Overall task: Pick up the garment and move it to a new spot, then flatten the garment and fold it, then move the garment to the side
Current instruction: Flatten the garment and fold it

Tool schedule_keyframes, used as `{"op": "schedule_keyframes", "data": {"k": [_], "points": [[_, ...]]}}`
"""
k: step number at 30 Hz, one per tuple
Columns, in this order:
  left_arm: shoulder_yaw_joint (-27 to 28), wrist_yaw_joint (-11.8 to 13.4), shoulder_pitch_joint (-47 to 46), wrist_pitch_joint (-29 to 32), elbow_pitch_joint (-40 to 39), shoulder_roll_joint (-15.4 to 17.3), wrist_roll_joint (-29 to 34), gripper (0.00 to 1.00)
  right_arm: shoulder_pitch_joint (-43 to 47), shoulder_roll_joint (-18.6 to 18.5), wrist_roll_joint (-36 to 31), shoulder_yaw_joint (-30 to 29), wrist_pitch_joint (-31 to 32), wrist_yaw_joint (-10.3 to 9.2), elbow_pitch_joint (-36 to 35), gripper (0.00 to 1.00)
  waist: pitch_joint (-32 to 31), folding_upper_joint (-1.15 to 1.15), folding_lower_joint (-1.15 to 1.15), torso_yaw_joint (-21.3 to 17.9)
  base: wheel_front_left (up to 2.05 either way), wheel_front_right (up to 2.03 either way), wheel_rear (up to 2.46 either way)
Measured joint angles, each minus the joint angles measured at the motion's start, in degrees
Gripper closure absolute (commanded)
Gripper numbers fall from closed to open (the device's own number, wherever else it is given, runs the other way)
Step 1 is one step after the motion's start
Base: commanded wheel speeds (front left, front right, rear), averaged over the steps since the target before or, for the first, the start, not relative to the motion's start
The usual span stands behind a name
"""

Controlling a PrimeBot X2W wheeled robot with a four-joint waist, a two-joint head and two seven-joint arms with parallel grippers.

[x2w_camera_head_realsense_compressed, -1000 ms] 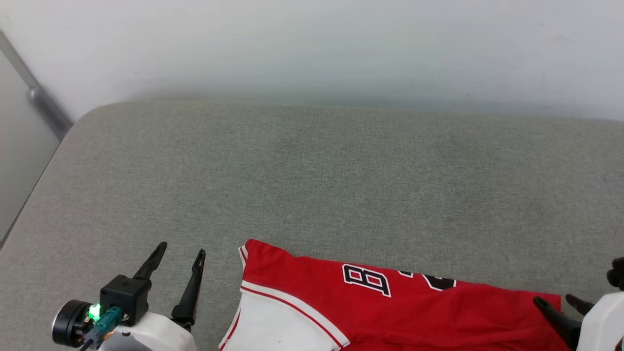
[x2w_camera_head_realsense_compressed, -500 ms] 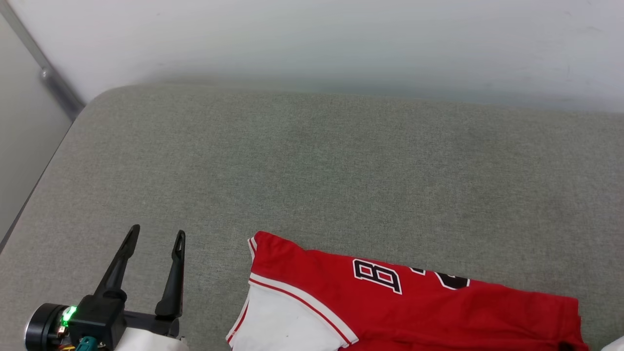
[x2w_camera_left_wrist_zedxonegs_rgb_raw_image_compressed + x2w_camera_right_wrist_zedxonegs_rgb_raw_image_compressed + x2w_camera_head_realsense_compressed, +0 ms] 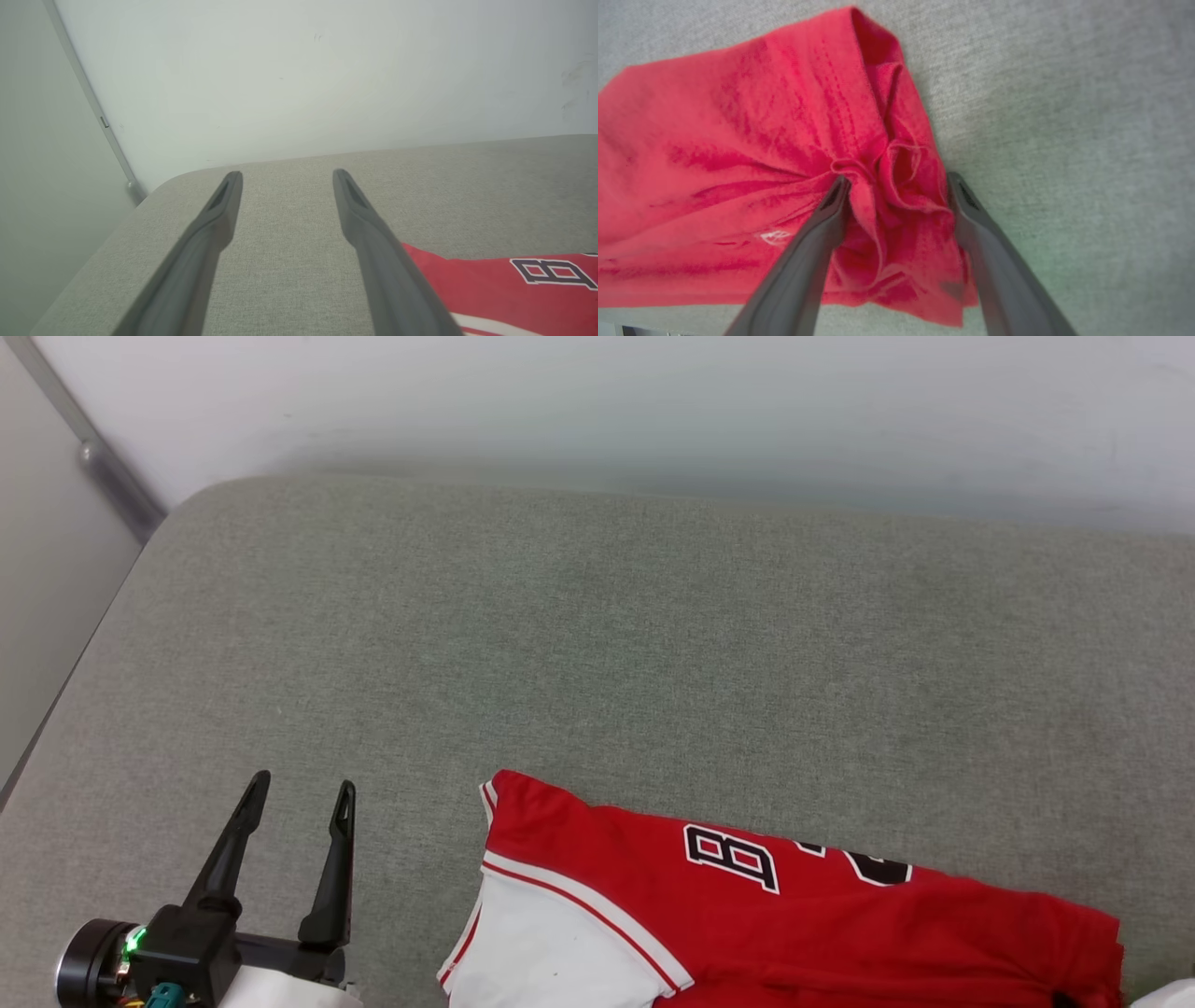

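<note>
Two grippers, fingers of both spread apart. At 5 o'clock on grey woven cushion [image 3: 607,663] lies bright red jersey T-shirt [image 3: 794,924], white sleeve, black-and-white print. At 7 o'clock left gripper [image 3: 303,782], empty, just beside shirt. At shirt's crumpled red edge right gripper [image 3: 899,178] straddles bunched fold, unclamped

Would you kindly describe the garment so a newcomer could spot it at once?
A grey fabric surface spreads below a pale wall. On its near part lies the garment. It alone is bright red, with a white sleeve and black-and-white print.
</note>
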Motion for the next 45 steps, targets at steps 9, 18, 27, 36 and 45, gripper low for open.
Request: {"op": "schedule_keyframes", "data": {"k": [9, 18, 27, 36, 45], "points": [[2.70, -3.24, -0.44, 0.00, 1.59, -3.26, 2.52, 0.00, -0.97, -1.15, 3.21, 7.49, -3.46, -0.41, 0.92, 0.76, -0.26, 0.00, 0.00, 0.04, 0.00, 0.00, 0.00], [4.39, -4.64, -0.33, 0.00, 2.01, -4.76, 3.64, 0.00, -1.54, -1.52, 2.08, 8.29, -7.98, 0.29, 2.68, 1.00, -1.31, 0.00, 0.00, -0.51, 0.00, 0.00, 0.00], [4.99, -5.15, -0.22, 0.00, 2.23, -5.33, 4.41, 0.00, -3.33, -4.75, -1.46, -0.51, -10.58, 0.25, 5.68, 1.00, -1.70, 0.00, 0.00, -1.18, 0.00, 0.00, 0.00], [5.13, -5.32, 0.76, 0.00, 2.66, -5.75, 4.49, 0.00, -3.06, -4.67, -3.90, -4.01, -9.68, 0.22, 3.78, 1.00, -3.80, 0.00, 0.01, -1.83, 0.00, 0.00, 0.00], [4.87, -5.33, 2.10, 0.00, 2.83, -6.92, 4.08, 0.00, 1.82, 0.22, -1.78, 3.67, -3.33, 0.20, -8.66, 1.00, -6.91, 0.00, 0.01, -1.94, 0.00, 0.00, 0.00]]}}
